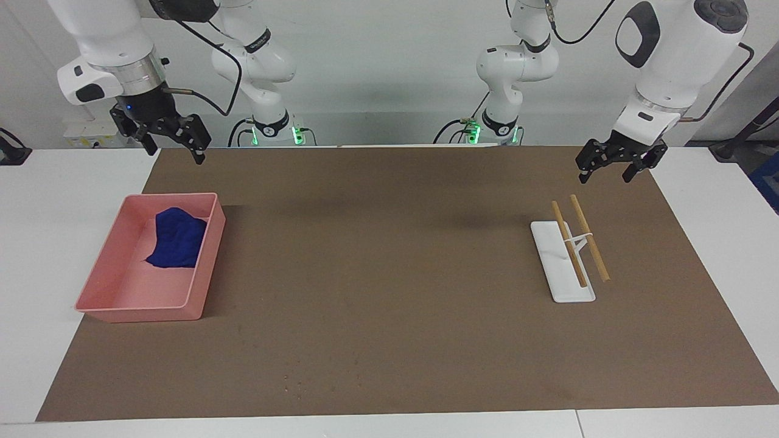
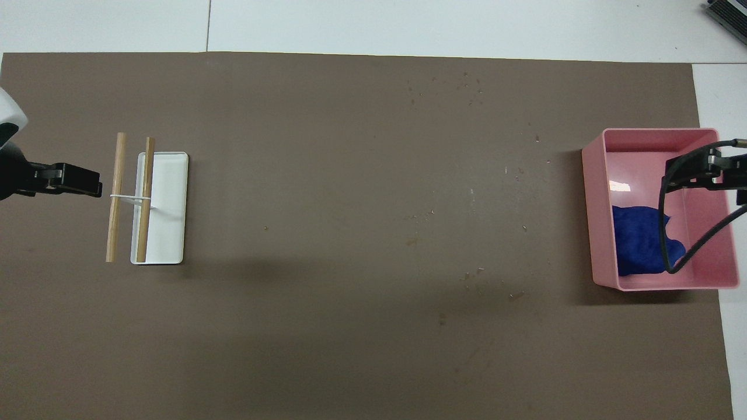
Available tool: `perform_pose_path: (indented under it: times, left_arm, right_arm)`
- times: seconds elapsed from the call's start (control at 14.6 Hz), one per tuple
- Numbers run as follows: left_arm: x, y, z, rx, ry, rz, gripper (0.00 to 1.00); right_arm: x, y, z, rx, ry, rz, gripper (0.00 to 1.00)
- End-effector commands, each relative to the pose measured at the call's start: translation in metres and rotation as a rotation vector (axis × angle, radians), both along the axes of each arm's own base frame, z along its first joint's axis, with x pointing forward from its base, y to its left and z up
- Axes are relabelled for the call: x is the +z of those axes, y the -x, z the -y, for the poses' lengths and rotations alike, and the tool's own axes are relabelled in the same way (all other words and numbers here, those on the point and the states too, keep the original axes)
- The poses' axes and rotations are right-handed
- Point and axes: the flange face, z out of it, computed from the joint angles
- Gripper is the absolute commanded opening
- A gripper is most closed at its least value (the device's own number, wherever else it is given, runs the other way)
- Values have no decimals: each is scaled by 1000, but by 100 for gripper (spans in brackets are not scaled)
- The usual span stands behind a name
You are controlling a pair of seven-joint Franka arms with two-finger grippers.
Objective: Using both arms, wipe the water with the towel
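A crumpled blue towel (image 1: 178, 238) lies in a pink bin (image 1: 115, 307), in the end nearer to the robots; it also shows in the overhead view (image 2: 639, 242). My right gripper (image 1: 174, 155) is open and empty, raised well above the bin (image 2: 595, 198); in the overhead view it (image 2: 694, 172) covers part of the bin. My left gripper (image 1: 604, 179) is open and empty, up over the brown mat (image 1: 389, 274) beside the rack; it also shows in the overhead view (image 2: 87, 182). Small specks (image 2: 443, 87) dot the mat; no clear pool of water shows.
A white rack base (image 1: 563, 286) with two wooden rods (image 1: 589, 237) stands toward the left arm's end of the table, also in the overhead view (image 2: 169, 204). White table (image 1: 36, 243) borders the mat. A black cable (image 2: 665, 233) hangs over the bin.
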Motion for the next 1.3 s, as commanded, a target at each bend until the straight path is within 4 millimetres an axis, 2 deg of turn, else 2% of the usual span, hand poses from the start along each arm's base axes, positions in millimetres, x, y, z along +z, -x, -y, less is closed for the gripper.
perform_pose_path:
  times: [0.0, 0.2, 0.41, 0.89, 1.23]
  left_arm:
    - [-2, 0, 2, -1, 10, 8, 100]
    - [-2, 0, 1, 0, 10, 8, 100]
    - [-2, 0, 1, 0, 10, 8, 100]
    - [-2, 0, 1, -4, 10, 8, 100]
    - [4, 2, 2, -7, 9, 5, 100]
  right_arm:
    - [6, 10, 4, 24, -11, -17, 100]
    - [3, 10, 5, 17, -13, -21, 100]
    - [-6, 13, 15, -6, -58, -21, 100]
    - [-7, 13, 8, 6, -58, -3, 100]
    - [-17, 1, 3, 15, -56, 0, 100]
